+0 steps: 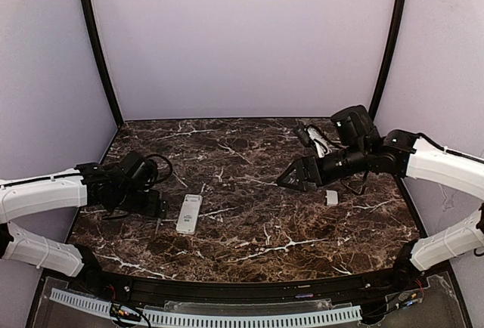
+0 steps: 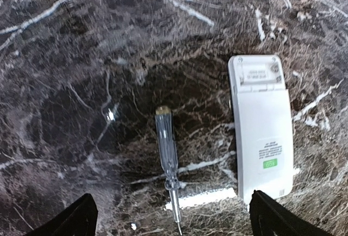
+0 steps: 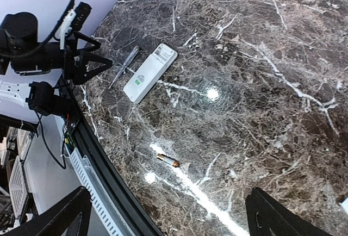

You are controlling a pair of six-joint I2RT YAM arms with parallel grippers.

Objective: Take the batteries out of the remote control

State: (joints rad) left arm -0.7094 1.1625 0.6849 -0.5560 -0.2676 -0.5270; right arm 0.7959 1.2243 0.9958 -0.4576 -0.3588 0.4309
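Danger: the screwdriver (image 2: 166,154) lies just beside the remote control (image 2: 261,132) on the table (image 1: 249,245), and your left gripper (image 2: 174,214) and right gripper (image 1: 293,177) stand wide open, empty, so closing may catch the wrong one.

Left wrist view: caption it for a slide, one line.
Open left pincer over the remote control, lying face down beside a clear-handled screwdriver on dark marble.

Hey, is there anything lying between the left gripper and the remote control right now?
Yes. A clear-handled screwdriver lies between the open left gripper and the remote control. It runs alongside the remote without touching it. Nothing visible rests on the remote itself.
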